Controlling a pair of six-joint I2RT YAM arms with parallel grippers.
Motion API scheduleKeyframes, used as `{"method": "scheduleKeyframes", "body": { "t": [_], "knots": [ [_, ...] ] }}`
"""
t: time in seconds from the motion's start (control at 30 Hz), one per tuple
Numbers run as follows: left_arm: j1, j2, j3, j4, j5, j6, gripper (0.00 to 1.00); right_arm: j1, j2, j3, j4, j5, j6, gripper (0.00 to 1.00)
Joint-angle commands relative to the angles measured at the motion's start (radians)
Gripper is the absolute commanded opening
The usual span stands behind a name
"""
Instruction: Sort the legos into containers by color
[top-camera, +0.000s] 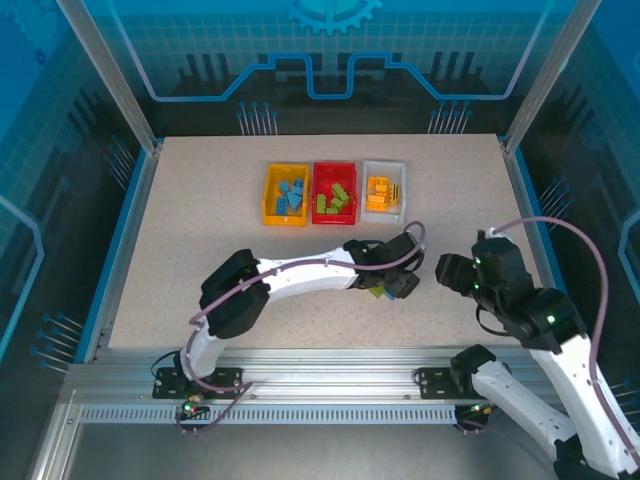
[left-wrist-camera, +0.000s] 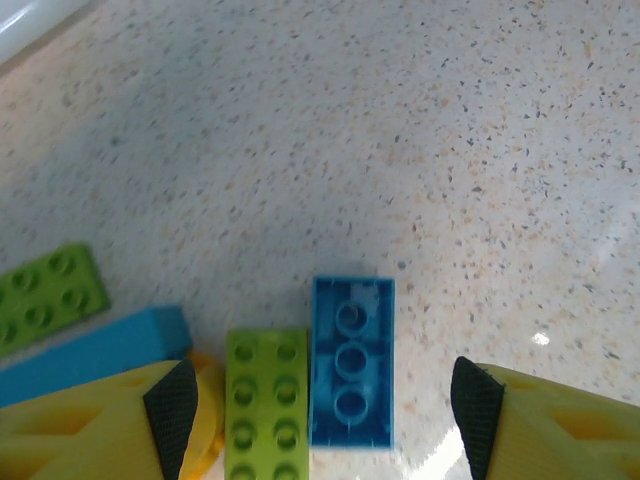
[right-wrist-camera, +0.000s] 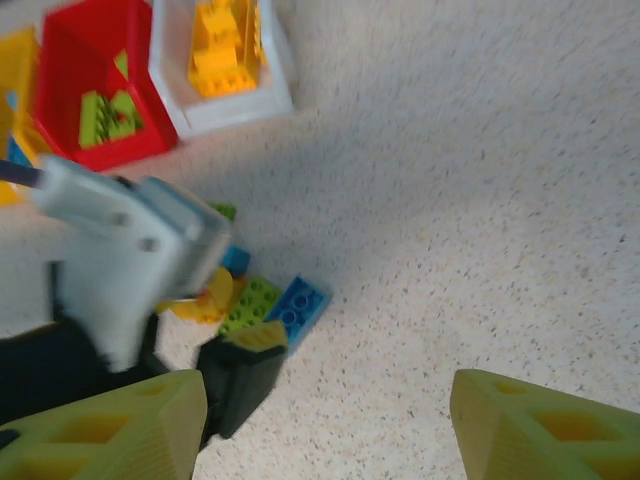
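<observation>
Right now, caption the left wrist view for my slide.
Open left gripper straddles a blue brick and green brick lying side by side on the speckled table.

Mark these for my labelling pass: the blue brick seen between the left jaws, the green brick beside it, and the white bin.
blue brick (left-wrist-camera: 351, 365), left wrist view, its middle.
green brick (left-wrist-camera: 266, 400), left wrist view, studded top.
white bin (right-wrist-camera: 230, 112), right wrist view, front wall.

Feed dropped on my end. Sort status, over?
Left gripper open over blue brick and green brick, side by side on table. Right gripper open, empty. Another blue brick crowds the pick.
</observation>
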Motion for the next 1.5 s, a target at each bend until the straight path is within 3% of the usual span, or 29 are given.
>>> {"method": "scheduleKeyframes", "body": {
  "t": [0.0,0.13,0.33,0.47,0.73,1.03,1.13,1.23,1.37,1.47],
  "knots": [
    [0.0,0.082,0.092,-0.059,0.022,0.119,0.73,-0.001,-0.064,0.036,-0.063,0.068,0.054,0.69],
    [0.001,0.184,0.202,-0.114,-0.001,0.143,0.73,-0.001,-0.14,0.053,-0.049,0.065,0.056,0.72],
    [0.003,0.27,0.277,-0.162,-0.021,0.132,0.73,-0.001,-0.127,0.082,-0.078,0.048,0.044,0.72],
    [0.001,0.277,0.263,-0.164,0.003,0.113,0.67,-0.001,-0.129,0.068,-0.072,0.048,0.045,0.72],
    [-0.008,0.246,0.196,-0.102,0.044,0.088,0.37,-0.002,-0.12,0.03,-0.047,0.034,0.051,0.71],
    [0.009,0.018,0.1,0.027,0.048,-0.006,0.29,-0.001,-0.11,0.028,-0.029,0.01,0.008,0.7],
    [0.049,-0.106,0.027,0.066,0.057,-0.065,0.29,-0.002,-0.103,0.023,0.016,-0.035,-0.032,0.69],
    [0.125,-0.229,-0.07,0.08,0.058,-0.113,0.29,-0.003,-0.077,-0.003,0.114,-0.156,-0.104,0.7],
    [0.289,-0.373,-0.222,0.086,0.056,-0.125,0.3,0.0,0.031,-0.035,0.239,-0.341,-0.179,0.7],
    [0.427,-0.442,-0.289,0.08,0.046,-0.109,0.3,0.025,0.126,-0.038,0.294,-0.385,-0.19,0.7]
  ]
}}
